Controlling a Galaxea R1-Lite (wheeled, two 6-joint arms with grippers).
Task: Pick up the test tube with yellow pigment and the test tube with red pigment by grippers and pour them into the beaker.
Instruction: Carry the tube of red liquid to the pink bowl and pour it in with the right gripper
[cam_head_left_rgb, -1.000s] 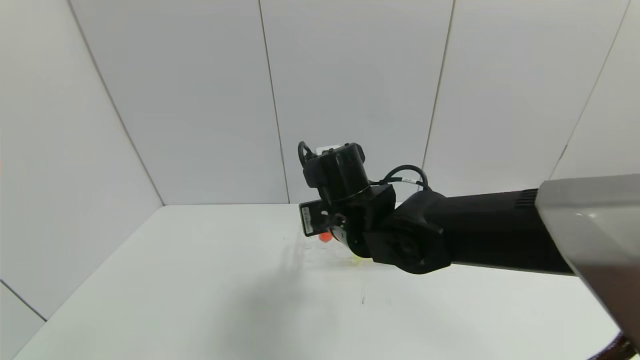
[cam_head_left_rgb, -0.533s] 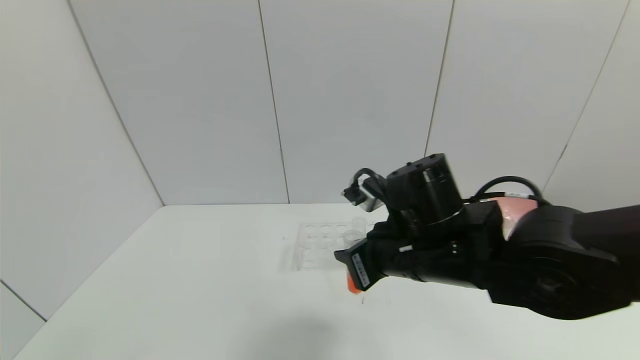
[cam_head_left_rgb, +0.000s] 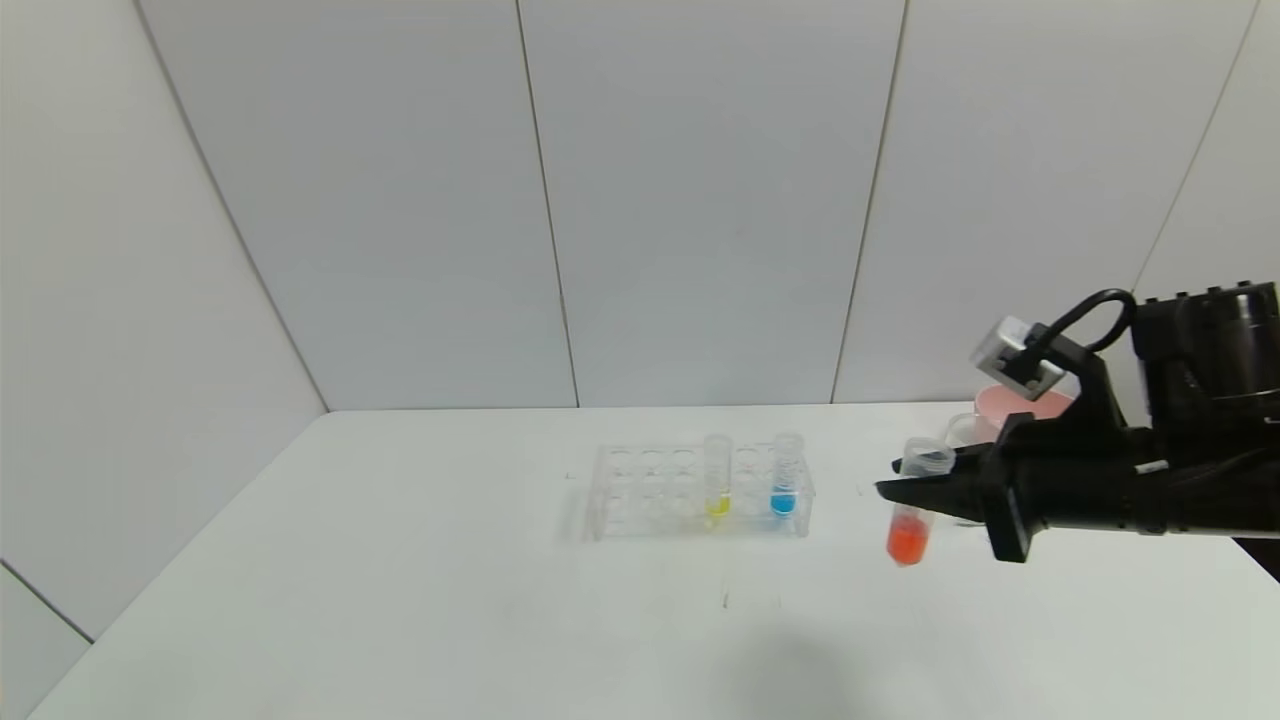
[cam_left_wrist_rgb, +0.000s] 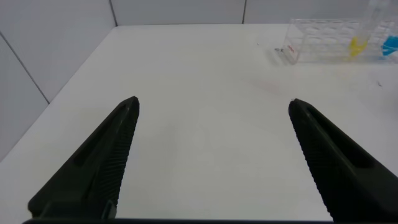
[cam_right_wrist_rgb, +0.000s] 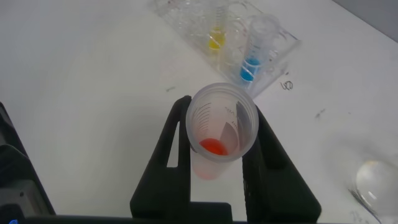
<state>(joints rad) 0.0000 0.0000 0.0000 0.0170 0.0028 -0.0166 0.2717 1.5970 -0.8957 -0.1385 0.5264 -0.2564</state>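
Right end effector (cam_head_left_rgb: 915, 487) clamped on the test tube with red pigment (cam_head_left_rgb: 911, 520), now swung right of the rack (cam_head_left_rgb: 640, 497) toward the beaker (cam_head_left_rgb: 962, 432), yellow tube (cam_head_left_rgb: 717, 477) racked, left end effector (cam_left_wrist_rgb: 211, 155) spread wide over the counter (cam_head_left_rgb: 450, 580).

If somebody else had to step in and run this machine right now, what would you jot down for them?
Right tool: shut on the red tube, held upright above the table, between the rack and the beaker.
Left tool: open, empty, low over bare table, off to the rack's left.
Yellow tube stands in the rack, beside a blue tube.
Pink bowl sits behind the beaker.
Done: red tube picked up.
Left: pour red into the beaker, then fetch and pour yellow.
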